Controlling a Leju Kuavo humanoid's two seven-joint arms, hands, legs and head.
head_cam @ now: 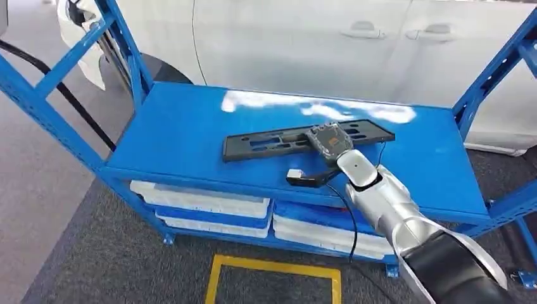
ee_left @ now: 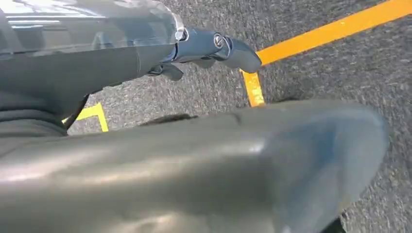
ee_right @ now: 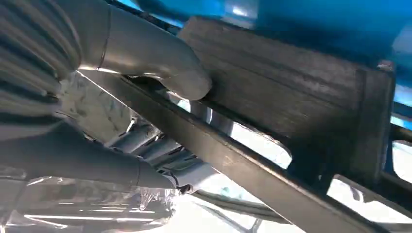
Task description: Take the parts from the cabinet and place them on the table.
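Observation:
A long black plastic part (head_cam: 266, 143) with slots lies across the blue shelf top (head_cam: 183, 126). My right hand (head_cam: 328, 140) is on its right half and grips it. In the right wrist view the thumb (ee_right: 167, 63) presses on the flat of the black part (ee_right: 301, 97), and the darker fingers (ee_right: 145, 143) curl under one of its bars. My left hand (ee_left: 204, 160) hangs over the grey floor with nothing in it, its fingers (ee_left: 228, 48) held apart from the thumb.
Blue uprights (head_cam: 38, 95) frame the shelf on both sides. White trays (head_cam: 202, 204) are stacked on the lower level. A white car (head_cam: 304, 44) stands right behind the rack. Yellow tape (head_cam: 272, 266) marks a square on the grey floor in front.

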